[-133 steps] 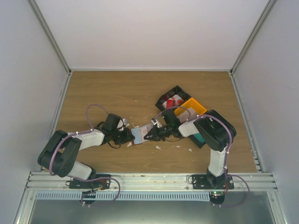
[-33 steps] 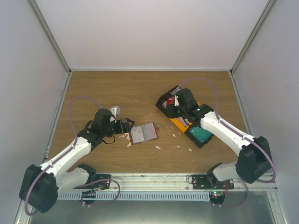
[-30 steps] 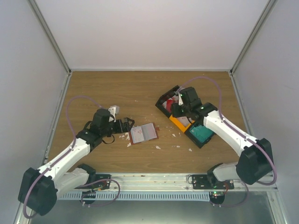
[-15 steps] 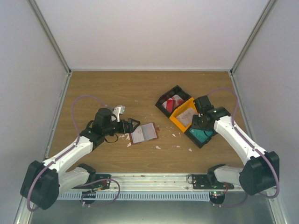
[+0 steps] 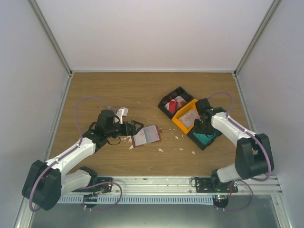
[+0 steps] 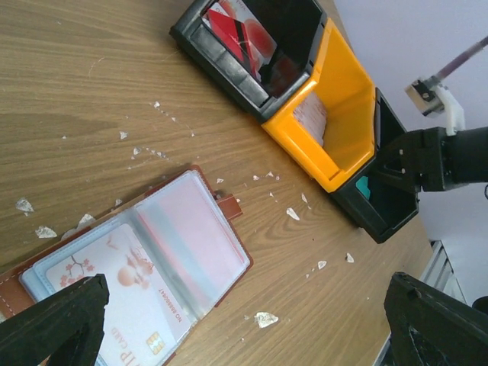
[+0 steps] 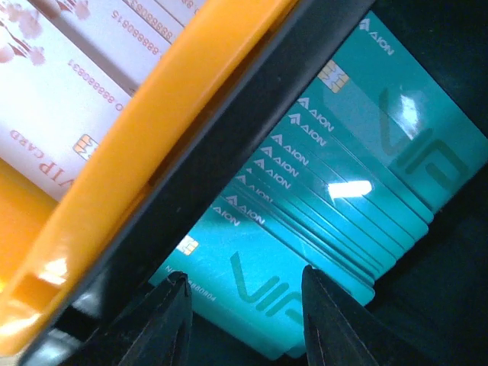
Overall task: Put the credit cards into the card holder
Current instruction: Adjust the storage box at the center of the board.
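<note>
The card holder (image 5: 147, 135) (image 6: 164, 263) lies open on the wood, a pale pinkish-white credit card (image 6: 114, 305) in its left pocket. My left gripper (image 5: 137, 127) (image 6: 244, 335) is open just left of it, with nothing between its fingers (image 6: 53, 320). Several teal credit cards (image 7: 343, 168) (image 5: 207, 138) are stacked in the nearest black bin (image 5: 201, 144). Low inside that bin, my right gripper (image 5: 203, 132) (image 7: 242, 305) is open, its fingertips (image 7: 169, 313) spread over the top teal card's face. Red-and-white cards (image 6: 232, 34) and pale cards (image 7: 69, 84) lie in the other bins.
Three bins stand in a diagonal row at the right: a black one (image 5: 164, 106), an orange one (image 5: 178, 121) (image 6: 343, 130), then the teal cards' bin. Small white scraps (image 5: 160, 150) (image 6: 267, 319) are scattered around the holder. Grey walls close in the table.
My right gripper has swung from the far black bin to the teal cards' bin, and its jaws are now part open. The left gripper has risen and opened wide beside the card holder.
</note>
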Motion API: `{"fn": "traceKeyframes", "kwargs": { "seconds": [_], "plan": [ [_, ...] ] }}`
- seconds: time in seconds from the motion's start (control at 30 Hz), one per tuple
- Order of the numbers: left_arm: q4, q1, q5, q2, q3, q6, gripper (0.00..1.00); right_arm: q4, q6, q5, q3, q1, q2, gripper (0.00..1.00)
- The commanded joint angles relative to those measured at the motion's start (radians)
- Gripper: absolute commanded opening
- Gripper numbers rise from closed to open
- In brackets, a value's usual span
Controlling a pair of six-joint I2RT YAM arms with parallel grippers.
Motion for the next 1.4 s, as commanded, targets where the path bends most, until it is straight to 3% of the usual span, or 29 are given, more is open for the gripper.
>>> {"fn": "traceKeyframes", "kwargs": {
  "seconds": [0.0, 0.43, 0.6, 0.77, 0.93, 1.37],
  "plan": [
    [0.036, 0.005, -0.013, -0.013, -0.002, 0.016, 0.99, 0.099, -0.078, -0.038, 0.046, -0.017, 0.058, 0.41],
    [0.024, 0.006, -0.020, 0.003, 0.004, 0.005, 0.99, 0.216, -0.160, -0.094, 0.064, -0.035, 0.152, 0.49],
    [0.116, 0.001, 0.085, -0.016, -0.023, 0.001, 0.99, 0.215, -0.191, -0.147, 0.029, -0.060, 0.157, 0.50],
    [0.115, -0.003, 0.084, 0.002, -0.005, 0.007, 0.98, 0.221, -0.199, -0.208, 0.035, -0.061, 0.180, 0.49],
    [0.103, -0.004, 0.080, 0.013, -0.003, 0.010, 0.97, 0.194, -0.189, -0.215, 0.042, -0.061, 0.217, 0.42],
    [0.097, -0.004, 0.068, 0.043, 0.011, 0.010, 0.96, 0.175, -0.181, -0.278, 0.042, -0.061, 0.133, 0.19]
  ]
}}
